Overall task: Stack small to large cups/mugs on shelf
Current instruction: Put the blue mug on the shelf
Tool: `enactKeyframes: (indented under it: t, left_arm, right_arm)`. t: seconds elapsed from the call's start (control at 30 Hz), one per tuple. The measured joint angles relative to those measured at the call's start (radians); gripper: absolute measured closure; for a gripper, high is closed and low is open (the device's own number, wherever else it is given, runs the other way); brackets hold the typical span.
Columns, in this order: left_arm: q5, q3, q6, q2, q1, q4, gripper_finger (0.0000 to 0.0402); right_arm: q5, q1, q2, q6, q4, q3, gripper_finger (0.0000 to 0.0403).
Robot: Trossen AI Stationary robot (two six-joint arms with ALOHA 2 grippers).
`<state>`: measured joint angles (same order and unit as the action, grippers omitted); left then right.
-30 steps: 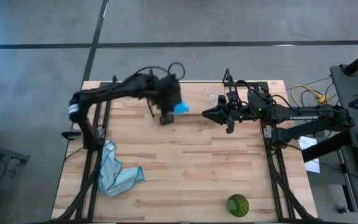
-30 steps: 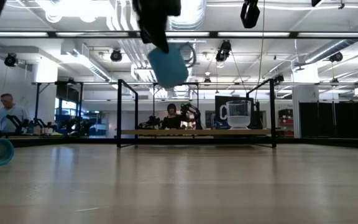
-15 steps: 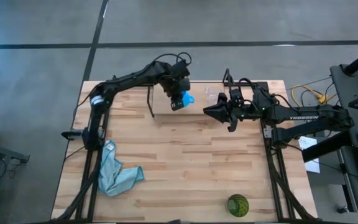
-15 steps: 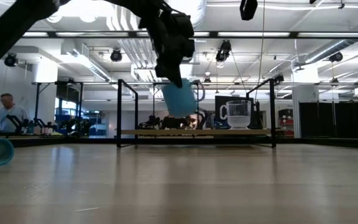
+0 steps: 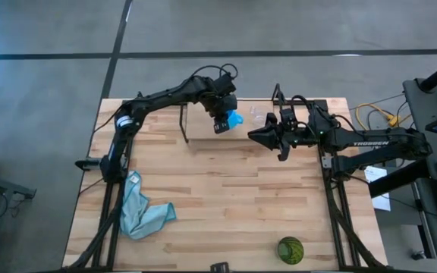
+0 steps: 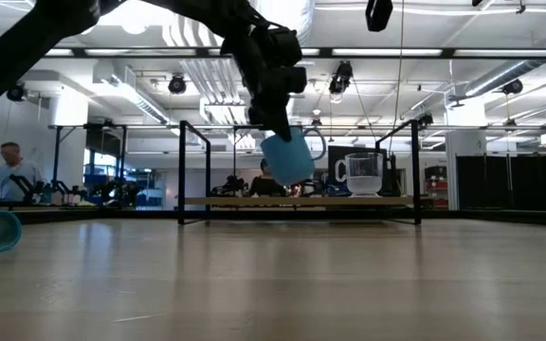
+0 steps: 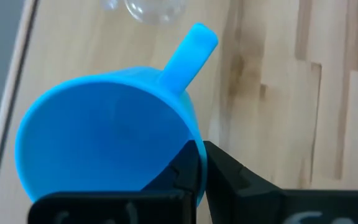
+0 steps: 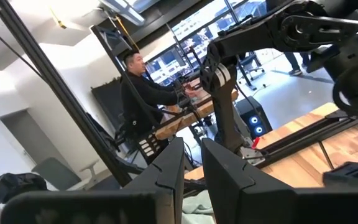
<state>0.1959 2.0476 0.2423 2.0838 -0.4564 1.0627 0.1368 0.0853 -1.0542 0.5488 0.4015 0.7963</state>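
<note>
Left tool (image 5: pixel 220 123) clamps rim of bright blue handled mug (image 6: pixel 287 157), tilted above light-wood plank shelf (image 6: pixel 297 201); small clear cup (image 6: pixel 364 174) just beyond. Right tool (image 5: pixel 253 137) nearby, slightly parted, empty.

Over the last second the left tool (image 5: pixel 221 121) has carried the bright blue mug (image 5: pixel 232 119) a little further across above the shelf (image 6: pixel 254 201), lowering and tilting it close beside the clear cup (image 6: pixel 364 175).
</note>
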Motion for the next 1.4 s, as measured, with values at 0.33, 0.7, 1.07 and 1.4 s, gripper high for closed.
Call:
enactKeyframes:
  t: [0.33, 0.7, 1.07, 1.4]
  left_arm:
    - [0.004, -0.008, -0.008, 0.008, -0.004, -0.051, 0.0402]
    - [0.005, -0.067, -0.011, 0.008, -0.008, -0.074, 0.0402]
    - [0.005, -0.071, -0.011, 0.008, -0.008, -0.096, 0.0389]
    - [0.005, -0.074, -0.024, 0.008, -0.008, -0.122, 0.0337]
  right_arm:
    - [0.000, 0.000, 0.000, 0.000, 0.000, 0.000, 0.0351]
    - [0.000, 0.000, 0.000, 0.000, 0.000, 0.000, 0.0351]
    - [0.000, 0.000, 0.000, 0.000, 0.000, 0.000, 0.0351]
    - [0.000, 0.000, 0.000, 0.000, 0.000, 0.000, 0.0351]
